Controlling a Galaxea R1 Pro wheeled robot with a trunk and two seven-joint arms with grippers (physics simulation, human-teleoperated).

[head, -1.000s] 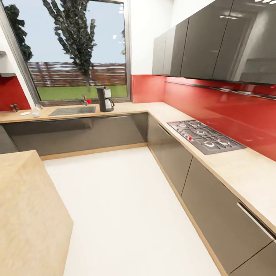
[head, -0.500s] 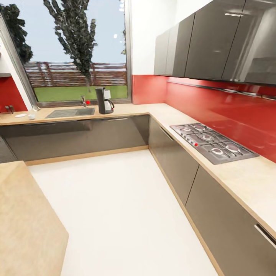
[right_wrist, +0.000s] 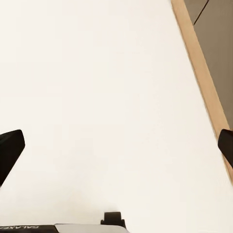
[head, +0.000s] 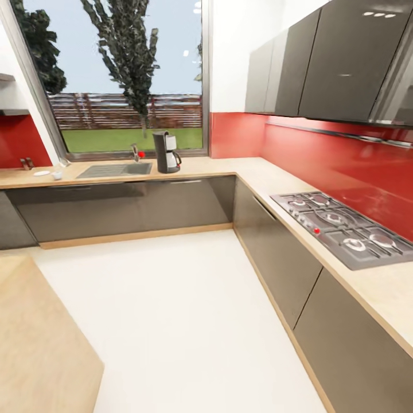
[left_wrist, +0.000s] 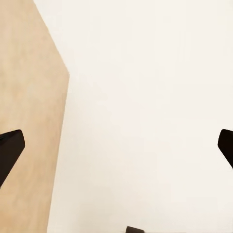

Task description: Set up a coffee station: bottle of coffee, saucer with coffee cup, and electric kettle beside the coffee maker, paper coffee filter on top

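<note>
Both grippers, left (left_wrist: 116, 145) and right (right_wrist: 116, 145), are spread wide with nothing between them, just white floor (head: 189, 310) below. The coffee maker (head: 166, 152) sits far ahead on the countertop (head: 218, 166) by the sink (head: 115, 170); cup (head: 57, 175) and saucer (head: 41, 172) off left.

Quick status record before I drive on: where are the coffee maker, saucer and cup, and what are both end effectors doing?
coffee maker: upright on the kitchen countertop, right of the sink, below the window
saucer: on the counter's far left, empty
coffee cup: on the counter beside the saucer, not on it
hob: on the right-hand counter run
left end effector: open, empty, over the floor
right end effector: open, empty, over the floor
</note>
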